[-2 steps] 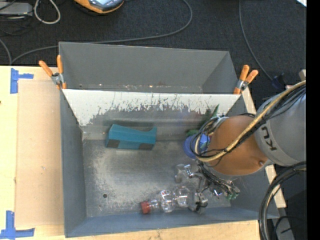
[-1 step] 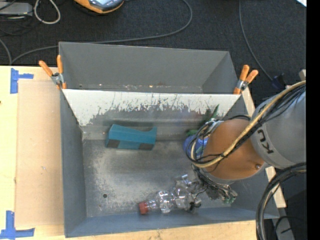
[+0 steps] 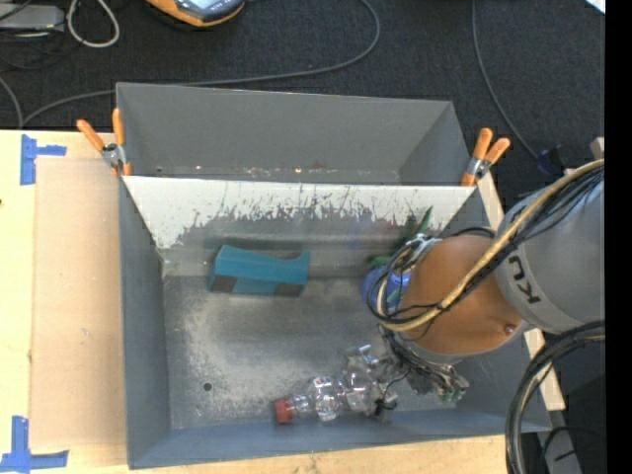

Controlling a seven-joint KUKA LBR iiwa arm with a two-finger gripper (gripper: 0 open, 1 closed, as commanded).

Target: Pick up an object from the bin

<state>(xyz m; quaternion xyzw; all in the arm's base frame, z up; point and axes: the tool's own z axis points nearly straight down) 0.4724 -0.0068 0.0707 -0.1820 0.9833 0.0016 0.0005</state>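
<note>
bin [image 3: 138, 363] of grey metal, its floor scuffed and largely bare. toward the left of the floor, close under the back wall, lies a teal block [image 3: 259, 270], flat, its long side running across the view and a darker band along its near edge. it lies well apart from the other things

further right, along the front wall, a small red cap [image 3: 284, 410] points left. it belongs to a crumpled clear plastic bottle [image 3: 331, 395] that lies on its side, its body stretching right toward the arm

right again, near the back of the floor, a blue thing [image 3: 380, 286] and a scrap of green [image 3: 383, 260] peek out beside the wrist, partly hidden by it. what they are i cannot tell

the end effector [image 3: 380, 375] is low in the front right part of the bin, at the bottle's right-hand end and seemingly touching it. shiny metal and clear plastic blend together there, so i cannot tell whether the end effector is open or closed, nor whether the bottle is in its grip

above it bulges the rounded orange cover [image 3: 454, 309] of the wrist, and the grey arm [image 3: 563, 255] comes in from the right
</note>
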